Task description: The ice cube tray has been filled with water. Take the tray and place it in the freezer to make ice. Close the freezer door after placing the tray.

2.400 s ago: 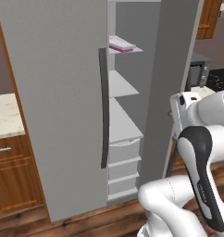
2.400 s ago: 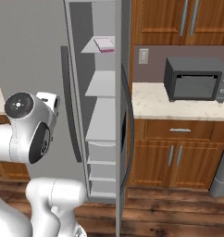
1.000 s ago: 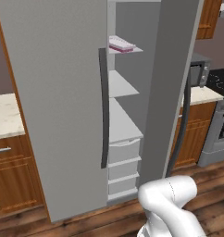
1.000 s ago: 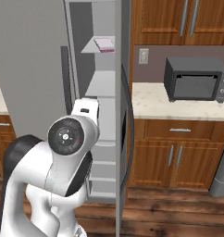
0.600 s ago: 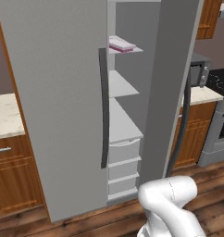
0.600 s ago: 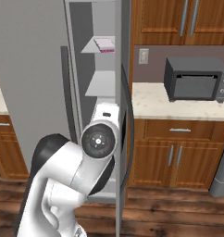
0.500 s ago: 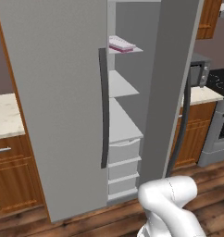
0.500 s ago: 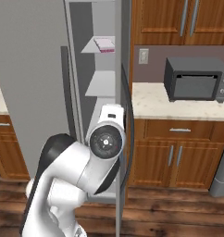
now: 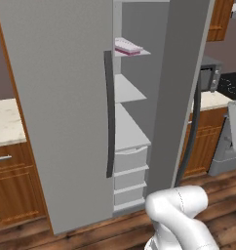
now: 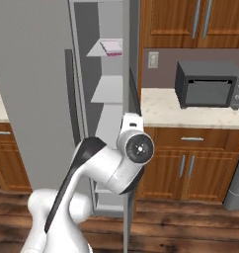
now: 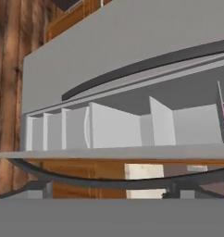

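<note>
We see the freezer (image 9: pixel 134 136) standing open between its doors. Ice cube tray (image 9: pixel 127 47) lies flat on the top shelf, long axis running front to back, slightly angled. Gripper jaws spread wide, holding nothing. Microwave (image 10: pixel 206 84) right.

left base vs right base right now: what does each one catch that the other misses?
Left base alone: the stove's black cooktop.
Right base alone: the wall outlet.
Both: the ice cube tray on the freezer's top shelf, its drawers, the microwave, and the door ajar.
</note>
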Tool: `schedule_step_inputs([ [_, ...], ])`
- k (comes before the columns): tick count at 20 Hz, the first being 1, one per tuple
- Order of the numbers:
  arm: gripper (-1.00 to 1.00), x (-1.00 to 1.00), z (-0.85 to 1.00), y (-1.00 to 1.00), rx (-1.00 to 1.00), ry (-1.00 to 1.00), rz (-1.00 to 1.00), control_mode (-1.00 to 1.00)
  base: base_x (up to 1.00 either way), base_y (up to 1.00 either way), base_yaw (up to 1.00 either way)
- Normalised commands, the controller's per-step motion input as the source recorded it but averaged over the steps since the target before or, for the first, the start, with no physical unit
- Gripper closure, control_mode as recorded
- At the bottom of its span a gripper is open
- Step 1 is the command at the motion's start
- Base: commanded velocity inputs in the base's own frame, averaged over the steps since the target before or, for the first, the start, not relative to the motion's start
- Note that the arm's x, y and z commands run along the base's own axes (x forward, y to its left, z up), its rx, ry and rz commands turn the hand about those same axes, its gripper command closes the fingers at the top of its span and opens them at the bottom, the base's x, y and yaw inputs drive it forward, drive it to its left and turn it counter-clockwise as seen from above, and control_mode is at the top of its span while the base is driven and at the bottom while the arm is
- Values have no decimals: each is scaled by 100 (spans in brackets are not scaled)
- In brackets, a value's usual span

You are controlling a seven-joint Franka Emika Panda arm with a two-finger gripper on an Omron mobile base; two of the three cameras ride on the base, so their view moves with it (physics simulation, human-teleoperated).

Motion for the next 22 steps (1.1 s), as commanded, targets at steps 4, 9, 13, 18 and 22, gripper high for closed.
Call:
schedule_step_inputs([
  [4,-100,60,-23,-2,0,0,10,-100,0,0,0],
  [9,-100,21,-10,-29,0,0,2,-100,0,0,0],
  [13,-100,18,-7,-44,0,0,0,-100,0,0,0],
  [18,-100,22,-5,-43,0,0,0,-100,0,0,0],
  [22,-100,35,-9,-36,0,0,0,-100,0,0,0],
])
